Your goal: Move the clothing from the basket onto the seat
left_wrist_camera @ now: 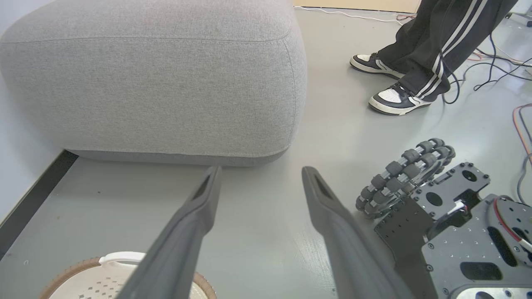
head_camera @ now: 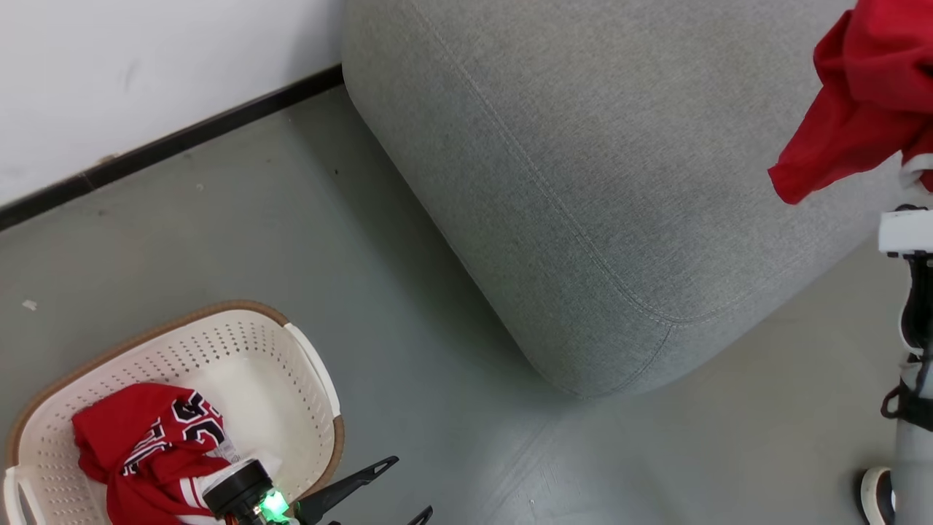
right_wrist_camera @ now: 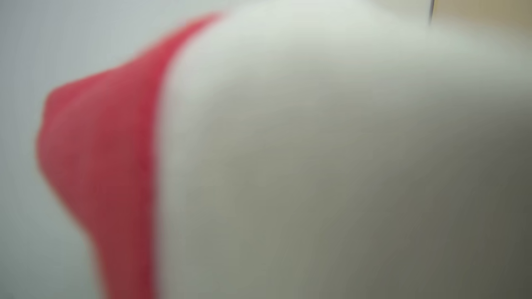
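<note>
**Head view.** Grey woven seat (head_camera: 583, 182) across the upper middle, rounded corner and stitched seam nearest, far side against the white wall (head_camera: 146, 65). Black skirting (head_camera: 182, 135) along the wall foot. Wide strip of bare, smooth grey floor (head_camera: 255, 240) between that corner and the basket (head_camera: 277, 350), the two well apart. Basket at lower left: cream plastic, perforated sides, brown woven-look rim, white handle on the side toward the seat. Inside, crumpled soft red clothing (head_camera: 138, 445) with black-and-white lettering and striped trim, toward the basket's left part, bare bottom beside it. Left end effector (head_camera: 410, 487) just beside the basket's right rim at the bottom edge, spread wide, nothing between. At upper right, red garment (head_camera: 867, 95) bunched and hanging at the seat's right edge, white trim low down, just above the pale right forearm (head_camera: 907, 233); touching the cushion or not, unclear. Right end effector clamped shut on that garment, buried in cloth. Toe of a shoe (head_camera: 875, 496) at the bottom right corner.

**Left wrist view.** Two long dark tapering fingers (left_wrist_camera: 195, 220) wide apart, empty, over bare floor, pointing toward the seat's lower edge. Coarse weave, seam down the rounded corner. Basket rim and handle at the bottom edge. At right, roller-ringed wheel (left_wrist_camera: 403, 178) and black drilled plate (left_wrist_camera: 457, 232) near the right finger. Beyond, a person's legs (left_wrist_camera: 436, 41) in dark striped trousers, and loose cables (left_wrist_camera: 490, 74).

**Right wrist view.** Blurred white cloth (right_wrist_camera: 332, 166) close to the lens, red band (right_wrist_camera: 104, 145) at left.
</note>
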Available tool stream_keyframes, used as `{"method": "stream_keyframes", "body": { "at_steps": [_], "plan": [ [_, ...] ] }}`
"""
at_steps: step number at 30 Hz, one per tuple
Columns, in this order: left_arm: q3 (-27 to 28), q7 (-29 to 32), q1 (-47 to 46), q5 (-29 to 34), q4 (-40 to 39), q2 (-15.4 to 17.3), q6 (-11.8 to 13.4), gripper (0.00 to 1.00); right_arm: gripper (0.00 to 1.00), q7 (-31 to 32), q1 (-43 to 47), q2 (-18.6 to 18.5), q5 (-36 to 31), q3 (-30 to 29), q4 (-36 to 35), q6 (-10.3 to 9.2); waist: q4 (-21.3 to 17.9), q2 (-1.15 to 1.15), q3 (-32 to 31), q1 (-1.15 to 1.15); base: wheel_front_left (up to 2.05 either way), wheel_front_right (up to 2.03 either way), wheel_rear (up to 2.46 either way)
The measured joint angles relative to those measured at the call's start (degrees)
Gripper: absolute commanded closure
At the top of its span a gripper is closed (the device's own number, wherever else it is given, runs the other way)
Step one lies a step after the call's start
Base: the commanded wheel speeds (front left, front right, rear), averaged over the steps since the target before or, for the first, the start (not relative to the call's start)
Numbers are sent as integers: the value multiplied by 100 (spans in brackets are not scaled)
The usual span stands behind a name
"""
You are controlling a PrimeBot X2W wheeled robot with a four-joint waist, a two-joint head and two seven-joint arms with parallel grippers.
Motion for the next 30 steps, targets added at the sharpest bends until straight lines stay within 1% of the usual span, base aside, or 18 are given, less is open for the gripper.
{"method": "stream_keyframes", "body": {
  "at_steps": [3, 6, 11, 18, 27, 30],
  "plan": [
    [3, 0, 0, 0, -52, 60, 0, 0, 100, -15, -196, 2, -10, 36, 320, 1, 5, 0, 131, 0, 0, 0, 0],
    [24, 0, 0, 9, -94, 155, 0, 0, 100, -15, -416, 1, 164, 87, 709, 0, 16, 0, 262, 0, 0, 0, 0],
    [92, 0, -1, 57, -178, 261, 0, 0, 100, -15, -867, 1, 75, 186, 1127, 1, 45, 0, 481, 0, 0, 0, 0],
    [190, 0, -1, 58, -302, 378, 0, 0, 100, -16, -1661, -25, 2, 45, 1556, 1, 94, 0, 773, 0, 0, 0, 0],
    [276, 0, 1, 129, -493, 644, 1, 0, 100, -21, -2476, -88, -132, -75, 2034, 1, 179, 0, 1151, 0, 0, 0, 0],
    [311, 0, 1, 146, -548, 703, 1, 0, 100, -22, -2744, -70, -114, -234, 2113, 1, 212, 0, 1276, 0, 0, 0, 0]
  ]
}}
